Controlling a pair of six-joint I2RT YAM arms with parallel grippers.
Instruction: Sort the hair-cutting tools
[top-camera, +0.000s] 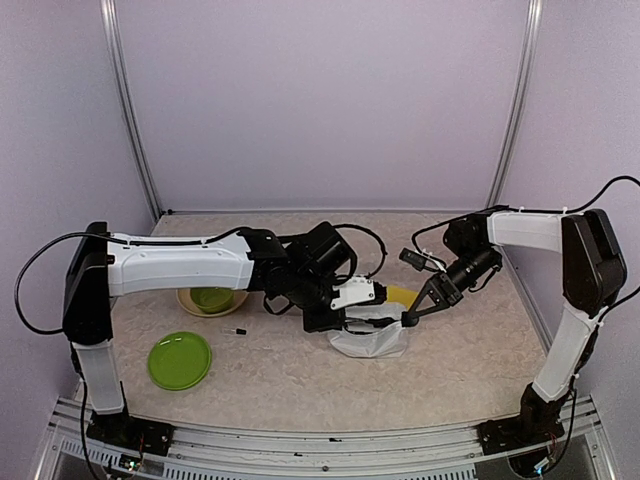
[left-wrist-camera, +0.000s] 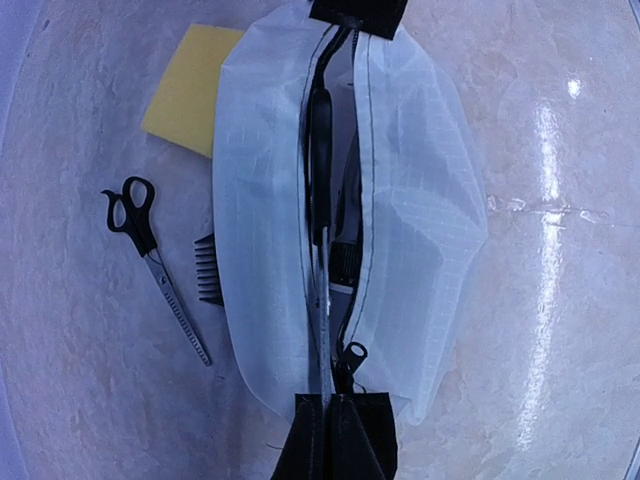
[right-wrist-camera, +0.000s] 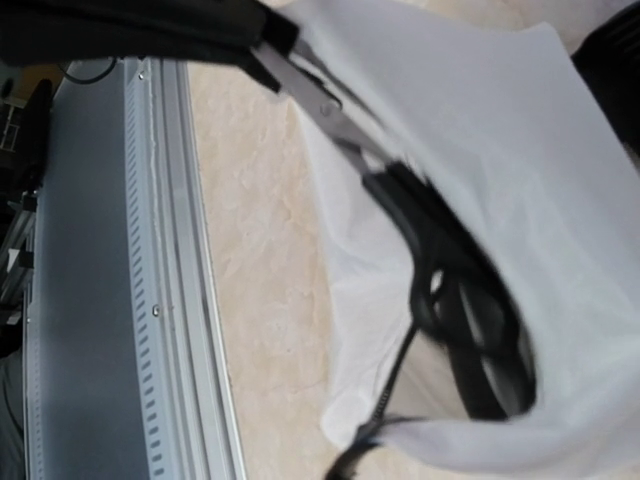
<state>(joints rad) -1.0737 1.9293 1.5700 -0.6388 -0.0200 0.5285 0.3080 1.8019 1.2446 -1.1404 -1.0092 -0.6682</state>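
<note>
R gripper (left-wrist-camera: 333, 440) is pinched shut on one black end of the white pouch (left-wrist-camera: 420, 200). Pouch zip is open, w/ the clipper (left-wrist-camera: 322, 160) inside. L gripper (right-wrist-camera: 268, 45) is clamped on the blade of the held scissors (right-wrist-camera: 450, 270), handles over the pouch. Other scissors (left-wrist-camera: 150, 255) lie near the pouch, on the same side as the yellow pad (left-wrist-camera: 190, 85). Comb guard (left-wrist-camera: 208, 268) is right beside the pouch. Pin (top-camera: 236, 331), green plate (top-camera: 180, 360) & bowl (top-camera: 212, 298) sit well left of the pouch.
</note>
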